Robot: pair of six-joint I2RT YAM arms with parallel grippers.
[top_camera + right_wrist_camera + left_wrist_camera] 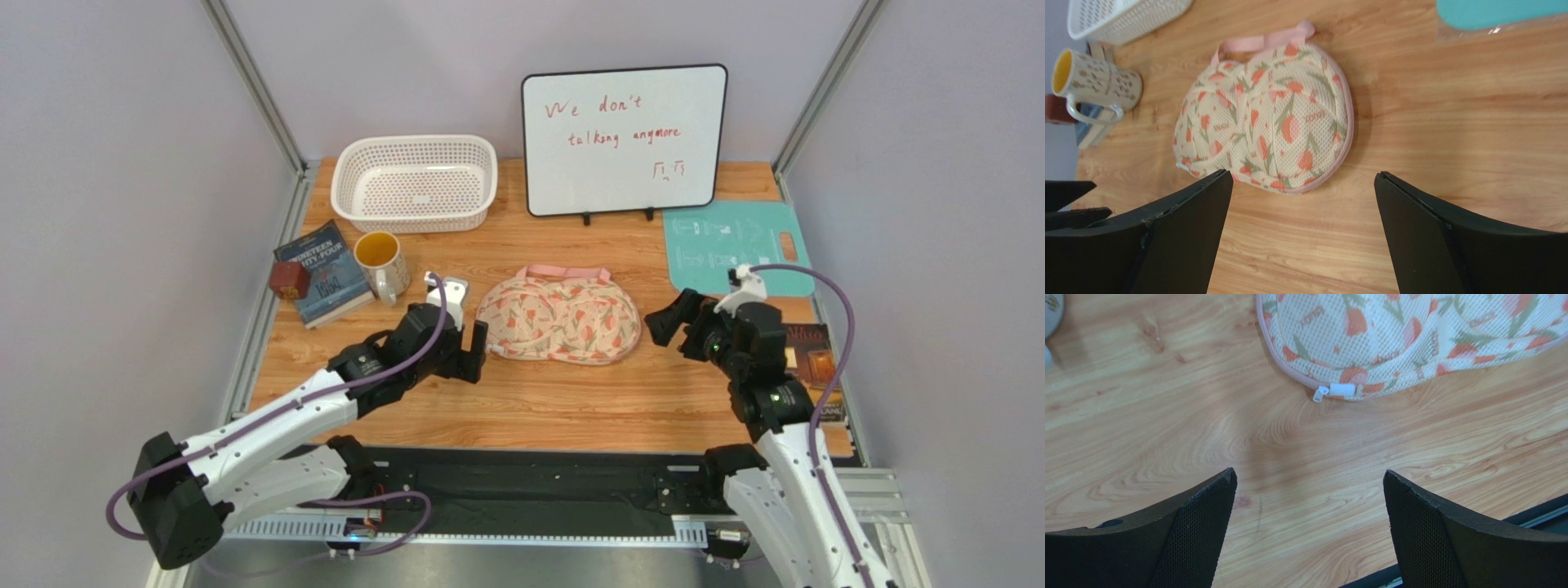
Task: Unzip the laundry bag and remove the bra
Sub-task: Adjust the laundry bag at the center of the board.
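Note:
The laundry bag, a cream peanut-shaped pouch with red and green print and pink trim, lies zipped on the wooden table between both arms. It also shows in the left wrist view and the right wrist view. Its white zipper pull sits at the bag's near left edge. My left gripper is open and empty, just left of the bag, above the table. My right gripper is open and empty, just right of the bag. The bra is hidden.
A white perforated basket stands at the back left. A yellow-lined mug, a book and a small brown block sit at left. A whiteboard stands at the back, a teal mat at right.

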